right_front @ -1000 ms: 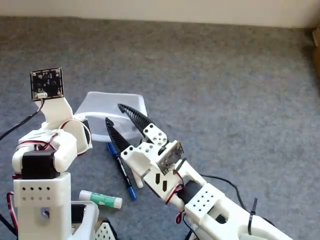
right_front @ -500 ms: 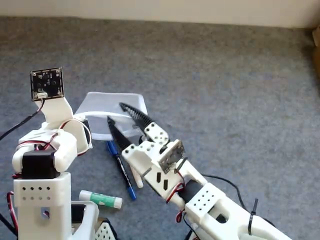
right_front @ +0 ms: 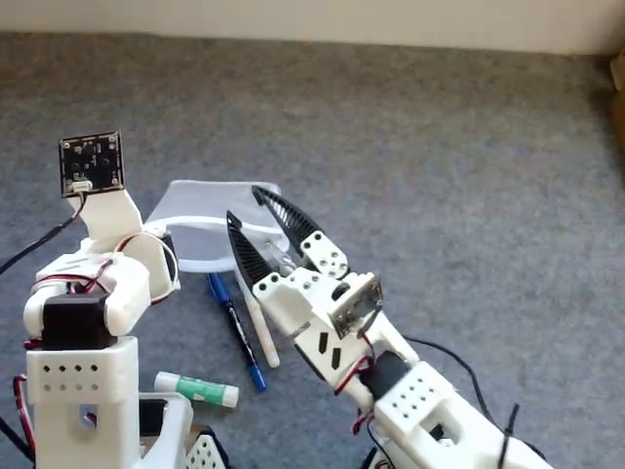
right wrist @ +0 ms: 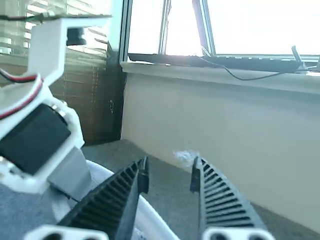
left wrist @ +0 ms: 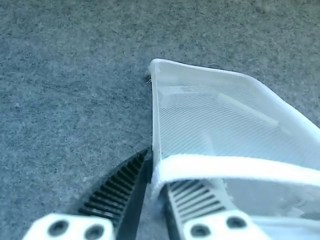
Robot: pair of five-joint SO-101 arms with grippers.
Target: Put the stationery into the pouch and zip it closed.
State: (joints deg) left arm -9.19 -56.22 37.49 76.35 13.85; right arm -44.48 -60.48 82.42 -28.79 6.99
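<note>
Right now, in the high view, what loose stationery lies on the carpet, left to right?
White glue stick with green label → blue-and-black pen → slim white pen.

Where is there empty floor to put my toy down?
The wide grey carpet right of the pouch, up to the far wall, is bare. It is crowded on the pouch's near side: a blue pen, a white stick and a glue stick lie there, and the right pincer hangs over the pouch.

Overhead, close wrist views; shared pouch (right_front: 200, 210)
</note>
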